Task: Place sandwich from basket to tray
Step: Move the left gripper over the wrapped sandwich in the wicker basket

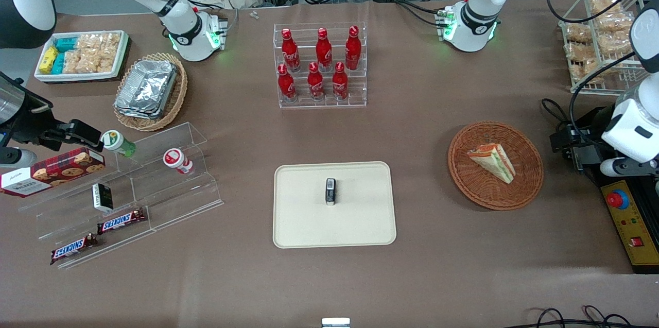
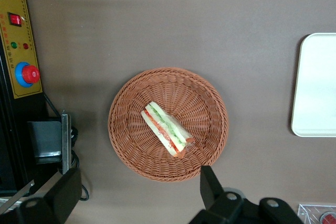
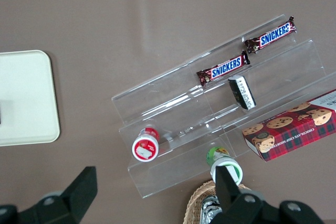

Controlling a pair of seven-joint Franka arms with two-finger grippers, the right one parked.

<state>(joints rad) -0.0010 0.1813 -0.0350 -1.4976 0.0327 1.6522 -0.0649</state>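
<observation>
The sandwich [image 1: 492, 160] [image 2: 167, 128], a clear-wrapped wedge with red and green filling, lies in the round reddish-brown basket [image 1: 466, 184] [image 2: 131, 150]. The cream tray [image 1: 309, 220] [image 2: 317, 87] lies flat on the table, toward the parked arm's end from the basket. In the left wrist view my gripper [image 2: 137, 187] hangs high above the table, over the basket's rim that is farther from the front camera. It is open wide, with nothing between its dark fingers [image 2: 210, 182]. In the front view the arm's white links [image 1: 628, 127] and dark gripper show.
A small black object [image 1: 330, 191] stands on the tray. A yellow control box with a red button [image 1: 620, 199] [image 2: 26, 74] and a black device [image 1: 571, 140] sit close to the basket. A rack of red bottles [image 1: 319, 65] stands farther back.
</observation>
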